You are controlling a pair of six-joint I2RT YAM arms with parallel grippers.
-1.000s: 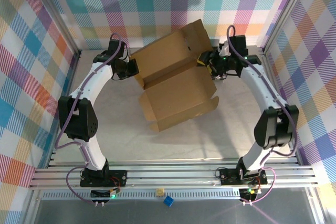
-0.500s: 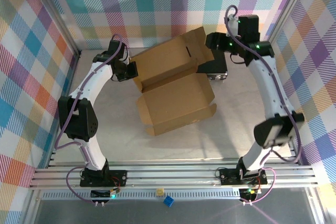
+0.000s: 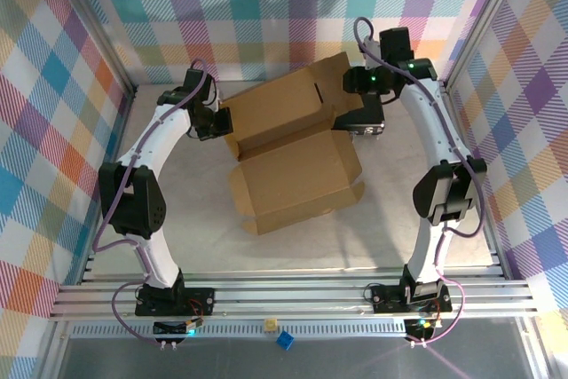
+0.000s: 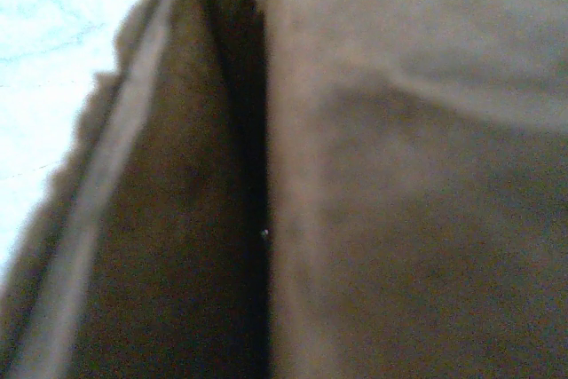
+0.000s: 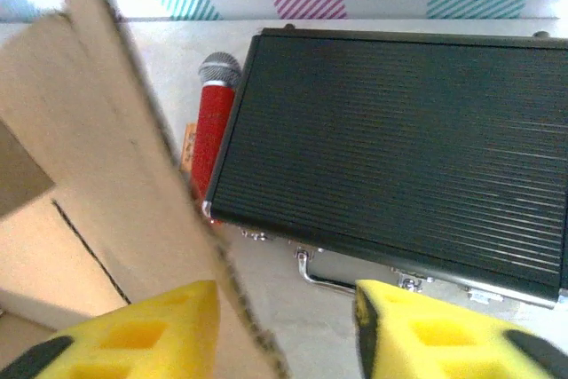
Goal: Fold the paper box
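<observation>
The paper box [image 3: 297, 175] is plain brown cardboard, lying half folded in the middle of the table with one flap standing up at its back right. My left gripper [image 3: 222, 122] is at the box's back left edge, shut on the cardboard; blurred brown cardboard [image 4: 399, 175] lies right up against the left wrist camera. My right gripper [image 3: 349, 84] hovers at the raised flap. Its yellow fingers [image 5: 133, 335] stand apart, so the right gripper [image 5: 284, 326] is open, with the flap [image 5: 98, 157] edge running between them close to the left finger.
A black hard case [image 5: 399, 148] with a metal handle lies behind the box's right end [image 3: 364, 114]. A red cylinder with a grey cap [image 5: 213, 130] lies beside it. Checked walls close in three sides. A blue cube [image 3: 285, 340] sits by the front rail.
My right arm rose from the box's right side and swung back to the raised flap, its jaws widening then narrowing. The box's front part slid slightly left. The left arm has stayed put.
</observation>
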